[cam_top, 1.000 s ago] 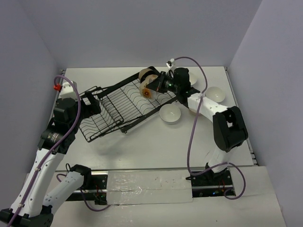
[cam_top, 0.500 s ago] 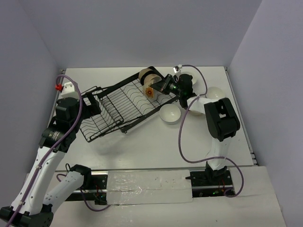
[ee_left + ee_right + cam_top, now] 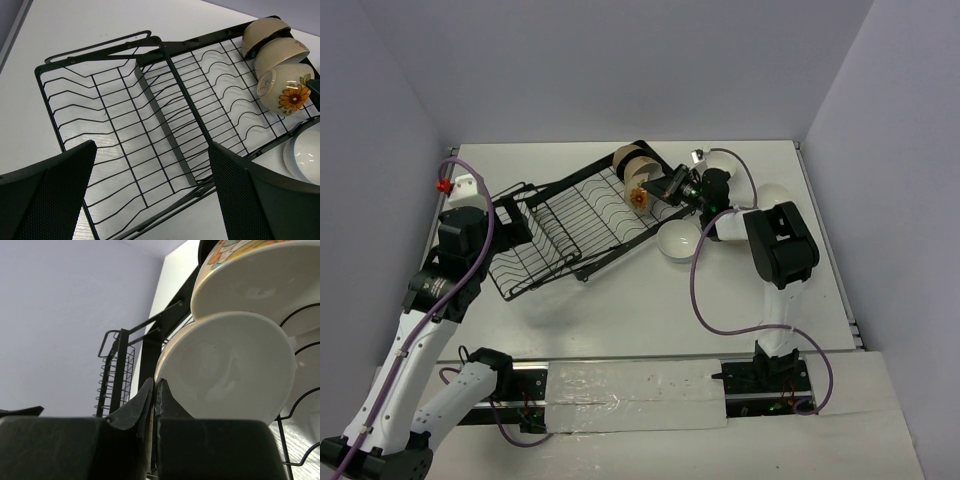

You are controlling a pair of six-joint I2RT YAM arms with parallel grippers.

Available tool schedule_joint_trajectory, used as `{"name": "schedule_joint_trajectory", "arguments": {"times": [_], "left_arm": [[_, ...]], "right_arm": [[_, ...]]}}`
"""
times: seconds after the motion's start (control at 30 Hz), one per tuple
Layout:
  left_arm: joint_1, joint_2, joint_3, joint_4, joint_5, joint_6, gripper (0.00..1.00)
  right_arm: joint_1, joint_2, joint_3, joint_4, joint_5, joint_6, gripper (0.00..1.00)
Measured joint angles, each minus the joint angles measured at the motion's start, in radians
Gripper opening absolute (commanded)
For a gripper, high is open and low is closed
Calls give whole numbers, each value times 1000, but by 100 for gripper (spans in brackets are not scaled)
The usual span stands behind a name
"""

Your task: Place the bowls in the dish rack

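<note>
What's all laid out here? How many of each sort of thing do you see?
Robot arms: 2
Dish rack: 1
Cream bowls in the rack: 2
Flower-painted bowl in the rack: 1
White bowls on the table: 3
Total: 9 in plain sight; others may be hidden.

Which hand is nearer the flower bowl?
Right. The right hand pinches the rim of the flower bowl; the left hand hangs open over the far section of the dish rack, well away.
</note>
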Motion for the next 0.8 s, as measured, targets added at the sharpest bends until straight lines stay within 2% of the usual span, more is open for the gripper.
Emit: {"name": "schedule_joint_trajectory", "arguments": {"times": [0.23,0.63,0.8], "left_arm": [[0,0,0,-2,-7,0,99],[0,0,0,-2,-7,-3,99],[0,0,0,-3,-7,-3,99]], "right_arm": [[-26,26,-44,127,6,64,0],[-37,29,-108,226,64,104,0],[-37,29,-136,260,111,112,13]]}}
